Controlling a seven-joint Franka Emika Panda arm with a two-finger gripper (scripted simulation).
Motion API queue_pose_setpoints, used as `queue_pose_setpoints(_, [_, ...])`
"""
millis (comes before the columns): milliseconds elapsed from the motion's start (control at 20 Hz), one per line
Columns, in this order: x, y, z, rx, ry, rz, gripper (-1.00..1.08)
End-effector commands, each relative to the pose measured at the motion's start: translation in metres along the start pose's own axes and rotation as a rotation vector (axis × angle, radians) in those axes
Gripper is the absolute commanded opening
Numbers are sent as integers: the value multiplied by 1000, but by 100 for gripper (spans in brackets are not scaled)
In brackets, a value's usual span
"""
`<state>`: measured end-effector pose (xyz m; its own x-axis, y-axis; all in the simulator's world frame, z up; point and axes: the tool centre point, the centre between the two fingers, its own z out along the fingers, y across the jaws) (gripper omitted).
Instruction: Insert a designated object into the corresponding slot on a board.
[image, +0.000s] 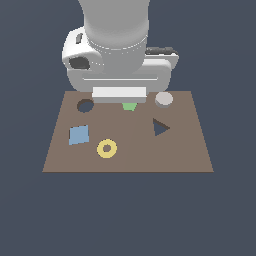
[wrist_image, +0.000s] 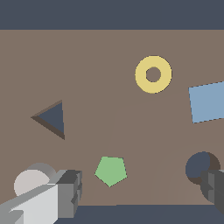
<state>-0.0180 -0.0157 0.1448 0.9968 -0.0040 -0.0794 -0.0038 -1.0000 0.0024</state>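
The ring (image: 106, 148) sits closest to the exterior camera, a yellow loop flat on the board (image: 185, 155), and beside it toward that view's left lies the blue square (image: 79, 134), also flat. Over on the exterior view's right, the triangular hole (image: 160, 127) shows dark through the brown surface. Further back, the slot (image: 85, 105) gapes near the board's far left corner in that view, round, dark, and nothing in it. The puck (image: 164, 99) stands near the far right corner, pale grey-white, well apart from the slot with the whole width of the board between them. The pentagon (image: 129, 105) peeks out green at the far edge, between slot and puck, half hidden under the arm.

And the arm looms large over that far edge, its white body blocking the view behind. The hand (wrist_image: 138, 192) hangs above the board with its fingers spread wide and nothing between them. In the wrist view one finger (wrist_image: 65, 192) shows just beside the puck (wrist_image: 31, 181), overlapping it in the picture, though contact cannot be judged; the other finger (wrist_image: 215, 188) shows at the edge by the slot (wrist_image: 200, 166). The pentagon (wrist_image: 111, 170) lies between the two fingers there, with the ring (wrist_image: 153, 74), square (wrist_image: 208, 102) and triangular hole (wrist_image: 52, 119) beyond it.
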Motion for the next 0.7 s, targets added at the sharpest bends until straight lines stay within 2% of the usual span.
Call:
queue_pose_setpoints(0, [0,0,0,0,0,0,100])
queue_pose_setpoints(300, [-3,-10,6,-1,5,-21,100])
queue_pose_setpoints(650, [-18,-44,27,-2,23,-99,100])
